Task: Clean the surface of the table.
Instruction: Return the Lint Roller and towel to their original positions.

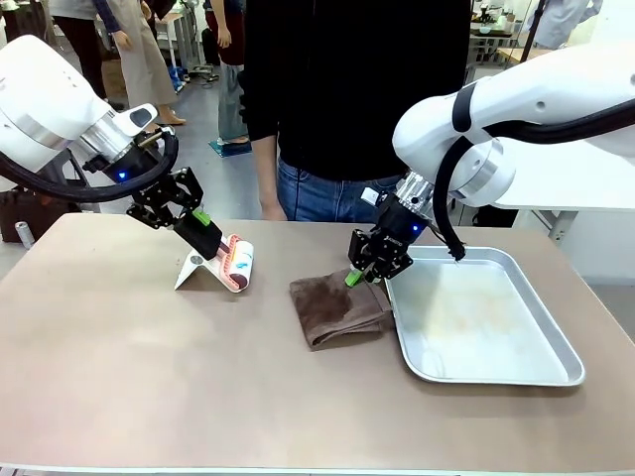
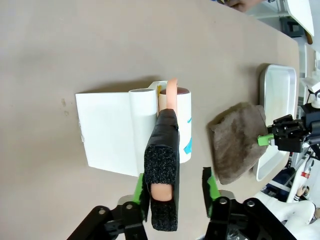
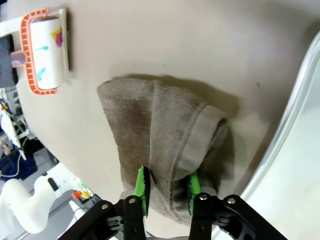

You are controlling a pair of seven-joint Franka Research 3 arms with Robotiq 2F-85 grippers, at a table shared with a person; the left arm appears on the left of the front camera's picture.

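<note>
The table (image 1: 149, 367) spans the full width of the front view, and all items described are located on its brown top. The left gripper (image 2: 176, 192) is positioned at the left side of the table, over a lint roller (image 1: 236, 262) that rests on its white stand (image 1: 194, 270). In the left wrist view, the roller's padded black handle (image 2: 162, 190) is seen against one green pad (image 2: 140, 189), while the other pad (image 2: 210, 186) stands clear of it; the jaws are spread and the handle is not pinched. The right gripper (image 1: 359, 274) is lowered onto the far edge of a folded brown cloth (image 1: 335, 309) near the table's middle. A fold of the cloth lies between its green pads (image 3: 141, 187). A metal tray (image 1: 541, 369) is located just beside the cloth, on the right.
</note>
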